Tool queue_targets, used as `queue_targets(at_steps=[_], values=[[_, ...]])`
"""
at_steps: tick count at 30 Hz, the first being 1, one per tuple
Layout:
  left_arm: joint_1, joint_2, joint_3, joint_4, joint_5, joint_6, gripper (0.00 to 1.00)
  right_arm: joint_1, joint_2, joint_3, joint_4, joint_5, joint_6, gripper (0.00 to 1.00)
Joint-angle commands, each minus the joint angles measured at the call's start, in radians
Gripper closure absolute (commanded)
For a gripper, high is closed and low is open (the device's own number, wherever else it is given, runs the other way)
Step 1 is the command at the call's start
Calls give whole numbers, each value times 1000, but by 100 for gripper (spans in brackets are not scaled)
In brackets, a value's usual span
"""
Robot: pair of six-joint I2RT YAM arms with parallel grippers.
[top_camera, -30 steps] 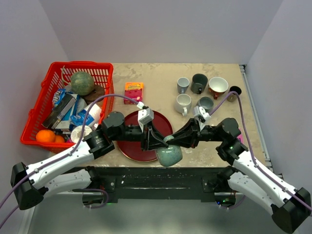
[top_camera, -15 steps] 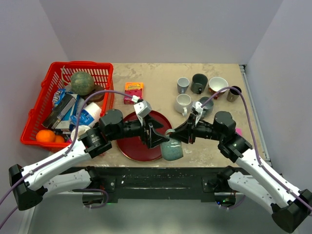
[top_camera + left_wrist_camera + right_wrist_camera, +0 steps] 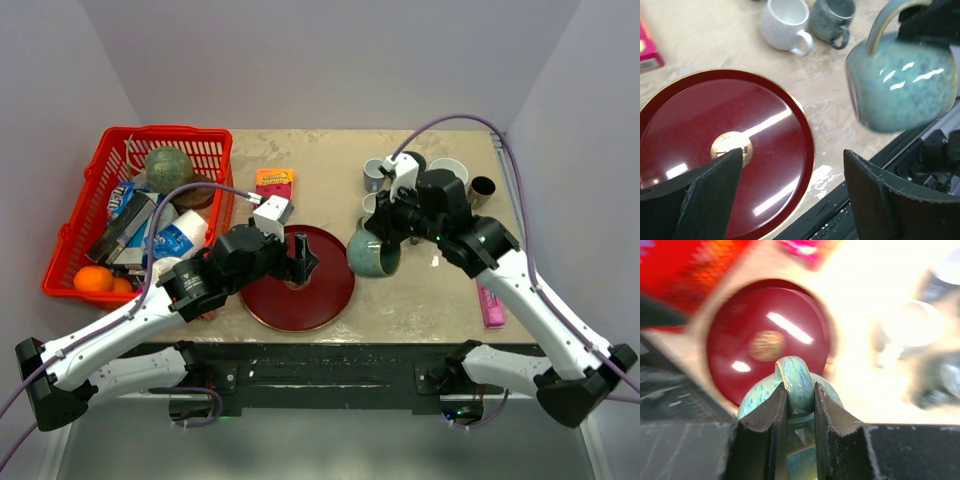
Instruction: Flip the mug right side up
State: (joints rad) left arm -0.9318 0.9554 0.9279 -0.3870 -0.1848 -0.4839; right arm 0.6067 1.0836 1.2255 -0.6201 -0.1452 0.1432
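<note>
The teal glazed mug (image 3: 370,256) hangs in the air just right of the red plate (image 3: 322,292), its handle pointing up. My right gripper (image 3: 386,232) is shut on that handle; in the right wrist view the handle (image 3: 797,381) sits pinched between both fingers of the gripper (image 3: 800,390). In the left wrist view the mug (image 3: 902,92) shows at the upper right with its body sideways. My left gripper (image 3: 304,262) stands open over the plate (image 3: 715,115), with nothing between the fingers of the gripper (image 3: 792,159).
Several other mugs (image 3: 378,212) stand at the back right. A red basket (image 3: 95,180) full of groceries sits at the left, a small orange box (image 3: 273,186) lies behind the plate, and a pink item (image 3: 490,305) lies near the right front edge.
My left gripper has opened, let go of the mug and drawn back over the plate. My right gripper has carried the mug by its handle from the near edge toward the back right.
</note>
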Motion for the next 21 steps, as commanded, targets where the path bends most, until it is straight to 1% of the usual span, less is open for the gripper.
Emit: queue_targets(at_steps=[1,2,4,8,9,12,16,17,18,21], values=[[-2,-17,6,-32,-119,-42,14,-2,123,141,-139,294,-114,100],[-1,-15,8,-27,-123,-38,14,-2,146,164,-147,346,-131,100],[-1,-12,8,-21,-124,-25,14,-4,195,183,-151,389,-195,100],[-1,-6,-1,-4,-134,16,14,-5,239,187,-141,470,-304,100],[-1,-6,-7,5,-136,21,14,-4,246,181,-139,473,-364,100],[-1,-10,-34,19,-127,22,14,-4,277,160,-174,470,-456,100],[-1,-36,-73,40,-93,16,14,-5,332,158,-246,490,-495,100],[-1,-52,-92,48,-90,15,14,-5,346,163,-265,477,-493,100],[-1,-61,-100,56,-88,15,14,-5,361,167,-285,429,-493,100],[-1,-84,-119,57,-85,13,14,-2,407,177,-335,412,-534,100]])
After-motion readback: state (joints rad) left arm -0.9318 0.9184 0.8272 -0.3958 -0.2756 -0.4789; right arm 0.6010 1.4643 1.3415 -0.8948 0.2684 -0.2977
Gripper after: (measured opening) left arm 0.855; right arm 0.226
